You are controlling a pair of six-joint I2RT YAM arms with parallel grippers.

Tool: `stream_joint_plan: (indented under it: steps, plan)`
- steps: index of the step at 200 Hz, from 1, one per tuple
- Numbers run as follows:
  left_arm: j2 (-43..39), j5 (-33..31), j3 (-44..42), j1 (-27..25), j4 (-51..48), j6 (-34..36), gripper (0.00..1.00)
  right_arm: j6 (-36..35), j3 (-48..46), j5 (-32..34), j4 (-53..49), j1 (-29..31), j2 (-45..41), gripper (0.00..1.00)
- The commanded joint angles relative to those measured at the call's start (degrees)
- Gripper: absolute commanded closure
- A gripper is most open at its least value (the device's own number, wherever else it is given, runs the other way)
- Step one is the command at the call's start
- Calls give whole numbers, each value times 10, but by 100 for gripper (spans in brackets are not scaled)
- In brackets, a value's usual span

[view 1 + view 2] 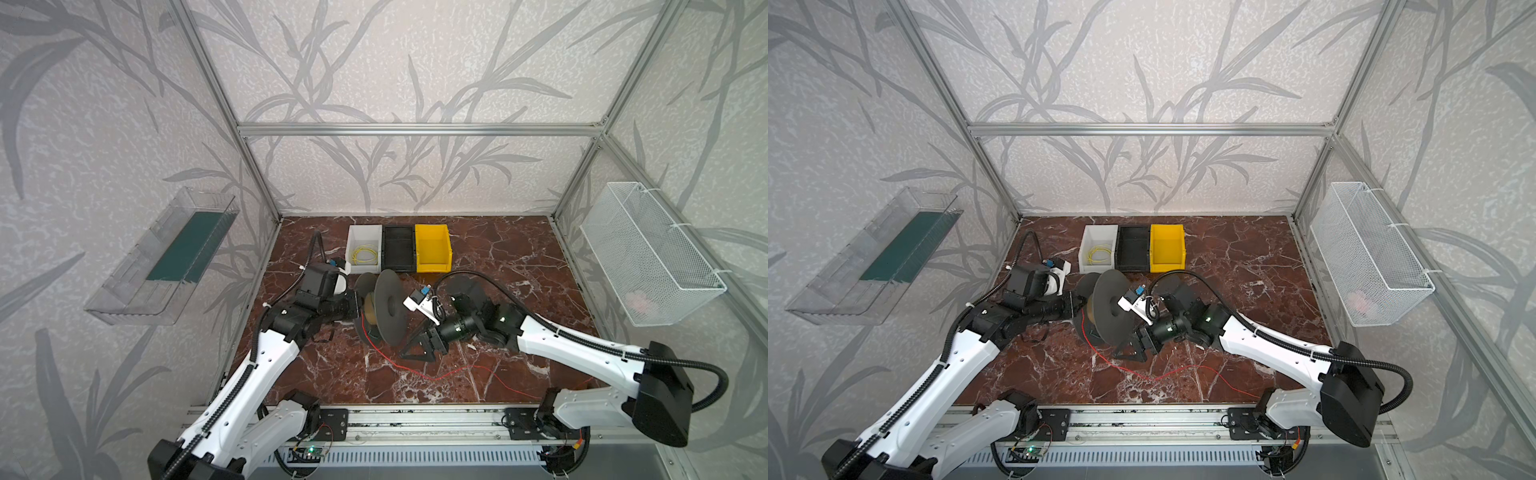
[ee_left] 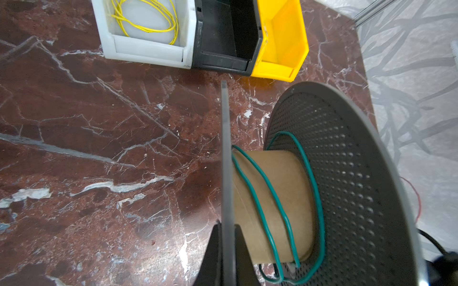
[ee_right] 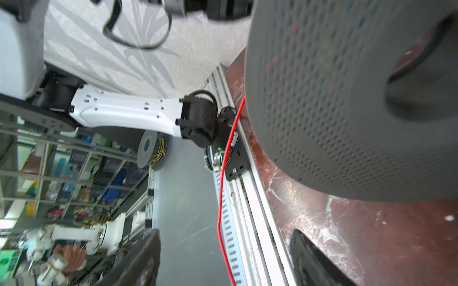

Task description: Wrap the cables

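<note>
Passing through the spread right tool [image 3: 225, 231] — red cable [image 3: 221, 198].

I work in a robotics lab cell: aluminium framing [image 1: 415, 129] and leaf-patterned panels [image 1: 415, 62] wall in my marble-look counter [image 1: 498, 257], and cluttered storage racks [image 3: 62, 173] stand out beyond my right claw [image 3: 225, 231].

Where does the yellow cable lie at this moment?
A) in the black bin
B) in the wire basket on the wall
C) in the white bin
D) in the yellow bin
C: the left wrist view shows the yellow cable lying in loose loops on the floor of the white bin.
</note>
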Motion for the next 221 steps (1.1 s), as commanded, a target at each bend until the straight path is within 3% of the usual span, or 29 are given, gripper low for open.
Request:
stream_joint_plan:
  steps: [1,56,106,127,159,197,221]
  plan:
    - [-17,83,25,23,56,-9,100,19,-35,-101,103,6,20,19]
    - [-20,160,36,96,94,-60,100,-34,-69,-87,94,38,22,25]
    - [-31,272,4,197,198,-152,100,-52,-138,13,28,55,-54,34]
    - [-38,307,-11,231,244,-191,100,-53,-157,38,13,55,-53,48]
    - [-56,344,-31,271,291,-234,100,-66,-155,81,-13,53,-23,100]
    - [-83,390,-46,318,333,-271,100,-67,-127,122,-63,8,23,100]
    - [-103,398,-37,332,308,-245,100,-71,-97,132,-111,-54,44,100]
